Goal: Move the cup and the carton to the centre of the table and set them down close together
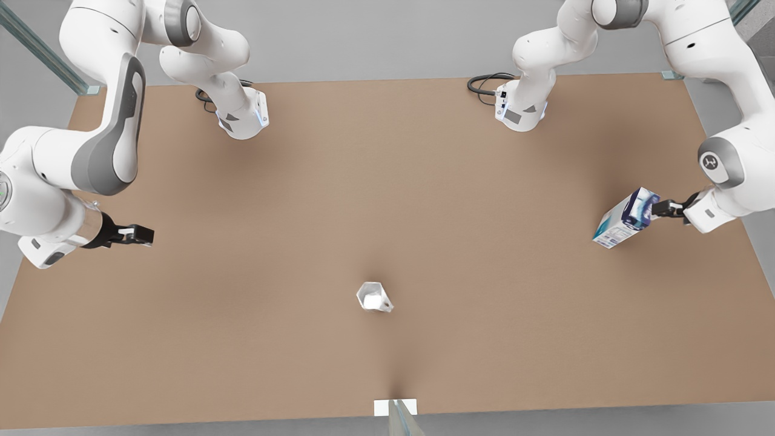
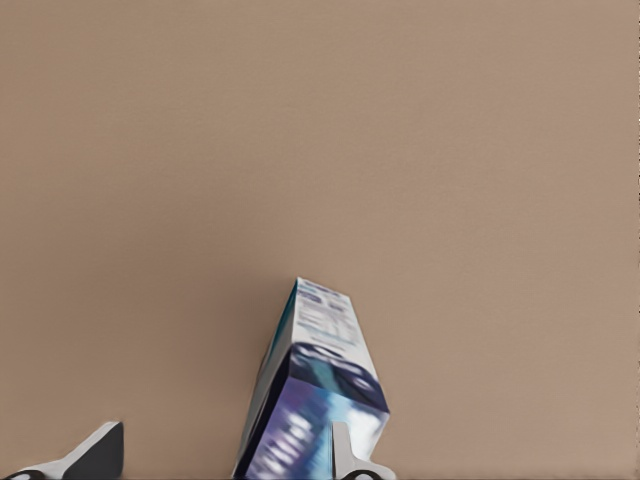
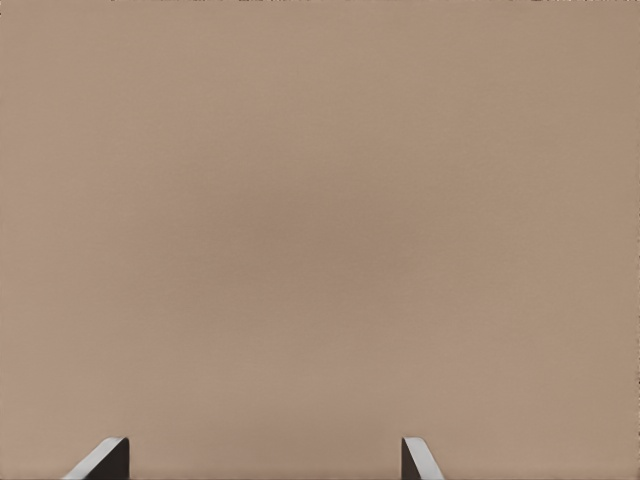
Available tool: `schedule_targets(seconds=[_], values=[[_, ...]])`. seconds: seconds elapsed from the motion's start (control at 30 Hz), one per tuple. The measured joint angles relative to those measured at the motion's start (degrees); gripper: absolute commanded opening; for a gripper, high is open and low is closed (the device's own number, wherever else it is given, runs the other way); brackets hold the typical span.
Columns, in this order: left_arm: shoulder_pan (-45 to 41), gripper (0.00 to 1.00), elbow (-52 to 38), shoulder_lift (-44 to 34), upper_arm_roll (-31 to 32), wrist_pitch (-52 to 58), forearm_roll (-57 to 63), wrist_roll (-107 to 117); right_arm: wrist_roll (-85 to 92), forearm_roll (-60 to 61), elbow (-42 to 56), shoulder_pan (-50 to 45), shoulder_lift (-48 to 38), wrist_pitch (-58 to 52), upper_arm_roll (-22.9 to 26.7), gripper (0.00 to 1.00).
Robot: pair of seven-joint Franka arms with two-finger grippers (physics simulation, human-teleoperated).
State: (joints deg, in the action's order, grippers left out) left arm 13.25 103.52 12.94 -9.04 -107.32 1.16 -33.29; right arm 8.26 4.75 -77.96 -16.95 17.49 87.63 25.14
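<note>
The cup (image 1: pixel 374 297), small, pale and faceted, rests alone on the brown table (image 1: pixel 387 181) a little in front of its middle, its white inside showing. The carton (image 1: pixel 625 217), white with blue and teal print, stands on the table at the tip of my open left gripper (image 1: pixel 661 209) near the edge on the front view's right. In the left wrist view the carton (image 2: pixel 315 400) points away from the camera along the gripper's axis. My right gripper (image 1: pixel 140 235) waits over the edge on the front view's left, open and empty, and its fingertips (image 3: pixel 110 455) frame bare table.
Both arm bases (image 1: pixel 242 118) (image 1: pixel 522 112) stand at the far edge with black cables beside them. A white marker plate (image 1: pixel 395 407) with a thin post sits at the middle of the near edge. Bare tabletop lies between the cup and the carton.
</note>
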Motion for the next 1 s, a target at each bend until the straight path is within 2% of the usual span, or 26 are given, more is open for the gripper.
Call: schedule_targets(seconds=[0.13, 0.33, 0.5, 0.97, 1.0], values=[[-3.18, 1.00, 6.93, -5.74, 0.20, 2.51, -0.05, 0.62, 0.00, 0.00, 0.09, 0.01, 0.14, -0.04, 0.08, 1.00], [-3.08, 1.00, 13.39, -6.07, -0.14, -2.64, 0.89, -4.03, 0.00, 0.00, 0.18, -0.10, 0.35, -0.09, 0.08, 1.00], [-2.53, 1.00, 14.17, -7.75, -2.38, -2.72, 4.61, -6.35, 0.00, 0.00, 0.27, -0.19, 0.70, -0.18, 0.08, 1.00], [-3.12, 1.00, 17.38, -4.16, -2.46, -9.07, 6.85, -5.65, 0.04, 0.05, 0.27, -0.18, 1.27, -0.10, 0.17, 1.00], [-3.16, 0.78, 17.42, -3.73, -2.47, -9.63, 6.87, -5.62, 0.00, 0.01, 0.26, -0.19, 1.48, -0.09, 0.16, 1.00]])
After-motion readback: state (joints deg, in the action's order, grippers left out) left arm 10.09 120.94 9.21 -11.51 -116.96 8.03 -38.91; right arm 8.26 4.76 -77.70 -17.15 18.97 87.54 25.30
